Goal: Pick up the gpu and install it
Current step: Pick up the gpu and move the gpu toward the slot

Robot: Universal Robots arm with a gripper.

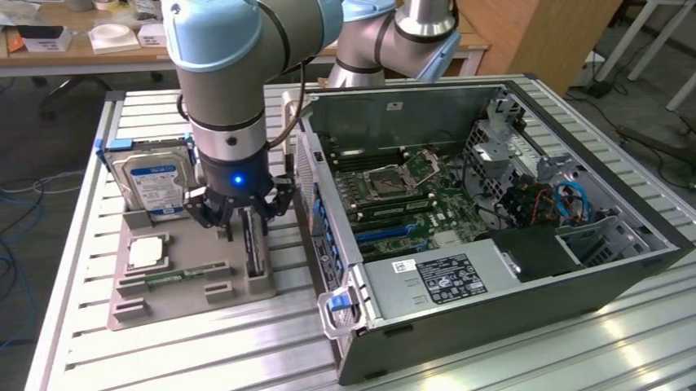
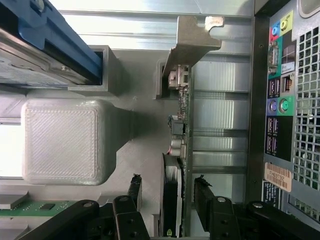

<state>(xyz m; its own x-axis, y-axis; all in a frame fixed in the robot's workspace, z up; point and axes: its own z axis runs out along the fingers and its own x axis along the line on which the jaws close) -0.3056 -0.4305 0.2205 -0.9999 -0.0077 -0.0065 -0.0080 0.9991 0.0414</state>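
The gpu (image 2: 181, 125) stands on edge between the parted fingers (image 2: 202, 195); its long axis runs along their gap; nothing is gripped yet.

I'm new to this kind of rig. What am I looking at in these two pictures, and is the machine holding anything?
The machine is a robot arm with a gripper at its end. One picture comes from a camera off the arm that sees the whole scene. The other comes from a camera on the wrist, looking along the gripper.

On the metal table sits a grey holder with computer parts: a hard drive, a processor chip, a memory stick and the gpu, which stands on edge. Beside the holder lies an open computer case.

The gripper is open, with its fingers on either side of the gpu and a gap at each. Nothing is held yet.
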